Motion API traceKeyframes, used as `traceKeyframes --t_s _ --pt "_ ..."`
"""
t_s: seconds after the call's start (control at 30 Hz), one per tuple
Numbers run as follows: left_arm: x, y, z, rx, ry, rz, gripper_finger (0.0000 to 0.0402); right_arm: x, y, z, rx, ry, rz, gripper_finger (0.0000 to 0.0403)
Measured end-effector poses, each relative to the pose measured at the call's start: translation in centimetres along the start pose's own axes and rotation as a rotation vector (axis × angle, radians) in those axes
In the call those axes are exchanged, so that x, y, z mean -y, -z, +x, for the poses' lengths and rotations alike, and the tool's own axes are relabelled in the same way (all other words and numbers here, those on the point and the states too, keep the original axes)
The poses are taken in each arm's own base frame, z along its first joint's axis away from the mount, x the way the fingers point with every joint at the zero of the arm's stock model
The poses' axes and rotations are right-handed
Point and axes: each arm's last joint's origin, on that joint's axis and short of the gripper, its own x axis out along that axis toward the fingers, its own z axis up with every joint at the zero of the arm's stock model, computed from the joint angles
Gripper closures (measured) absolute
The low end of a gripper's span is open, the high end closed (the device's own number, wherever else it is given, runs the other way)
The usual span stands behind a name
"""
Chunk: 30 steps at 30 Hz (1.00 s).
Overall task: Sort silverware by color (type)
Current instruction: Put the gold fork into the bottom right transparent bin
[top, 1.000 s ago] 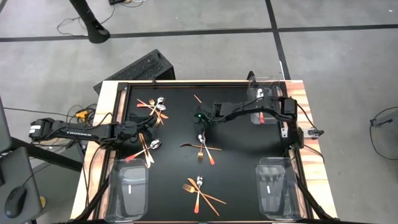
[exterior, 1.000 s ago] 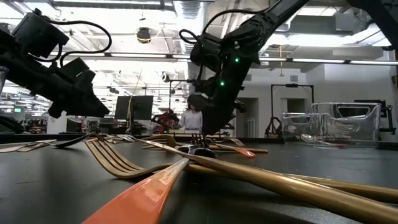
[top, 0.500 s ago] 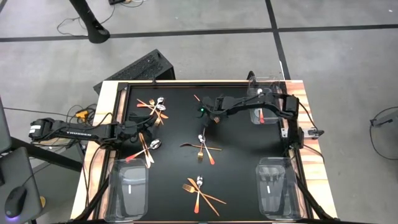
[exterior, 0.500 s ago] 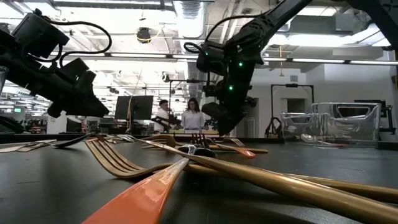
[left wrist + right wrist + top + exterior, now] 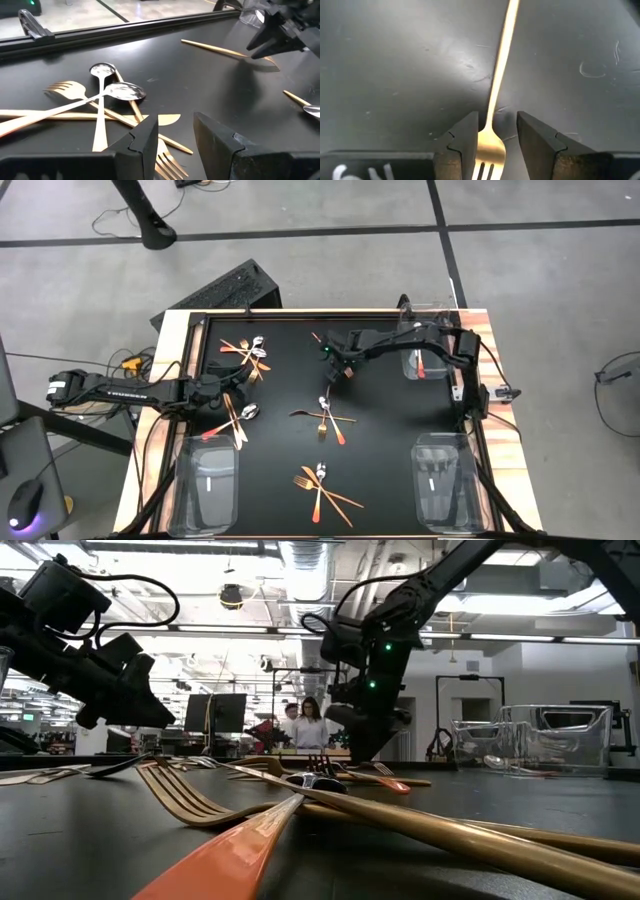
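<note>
Nearest you, by the front edge of the black mat (image 5: 400,440), lies a crossed pile (image 5: 320,483) of gold pieces and red-handled ones, between two clear bins (image 5: 213,483) at the front corners. In the low view that pile fills the foreground, a red handle (image 5: 215,862) and a gold fork (image 5: 190,798) crossing in front.

Further in, at the mat's middle, you have a second cluster (image 5: 325,416): a gold fork, a spoon and a red-handled piece laid across each other.

Toward the left edge, the left gripper (image 5: 232,380) hangs just above the mat with its fingers (image 5: 145,142) apart and nothing between them. It sits between two more groups: a spoon and red-handled piece (image 5: 232,420) just nearer you, and a pile of gold forks and silver spoons (image 5: 248,350) beyond it, near the far-left corner. The left wrist view shows that pile close up, two spoon bowls (image 5: 123,91) shining over crossed gold handles.

Farthest in, near the far edge at its middle, the right gripper (image 5: 340,366) is down at the mat over a lone gold fork (image 5: 322,342). In the right wrist view its fingers (image 5: 466,137) stand apart on either side of the fork's neck (image 5: 492,112), not yet closed on it. A third bin (image 5: 418,350) stands at the far-right corner.
</note>
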Motion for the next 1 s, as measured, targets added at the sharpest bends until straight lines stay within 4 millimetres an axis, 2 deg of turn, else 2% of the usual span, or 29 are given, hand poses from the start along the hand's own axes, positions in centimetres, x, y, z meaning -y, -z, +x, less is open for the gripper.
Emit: traceKeyframes --t_s 0.17,0.43,0.6,0.73,0.93,1.0 --pt "0.0 0.0 0.0 -0.003 0.005 -0.002 0.0289 0.4 0.3 0.1 -0.061 -0.044 -0.010 0.0275" --pt "0.0 0.0 0.0 -0.003 0.004 -0.004 0.0289 0.3 0.7 0.0 -0.100 -0.045 -0.052 0.0387" --pt "0.0 0.0 0.0 -0.003 0.004 -0.005 0.0289 -0.1 1.2 -0.6 -0.132 -0.041 -0.088 0.0383" --pt "0.0 0.0 0.0 0.008 -0.013 0.006 0.0289 -0.4 2.0 -3.1 -0.178 -0.032 -0.126 0.0383" --pt "0.0 0.0 0.0 0.008 -0.014 0.005 0.0289 -0.9 1.8 -8.8 -0.054 -0.047 -0.139 0.0391" --pt "0.0 0.0 0.0 0.006 -0.010 0.000 0.0289 -0.8 1.6 -10.1 -0.009 -0.065 -0.116 0.0391"
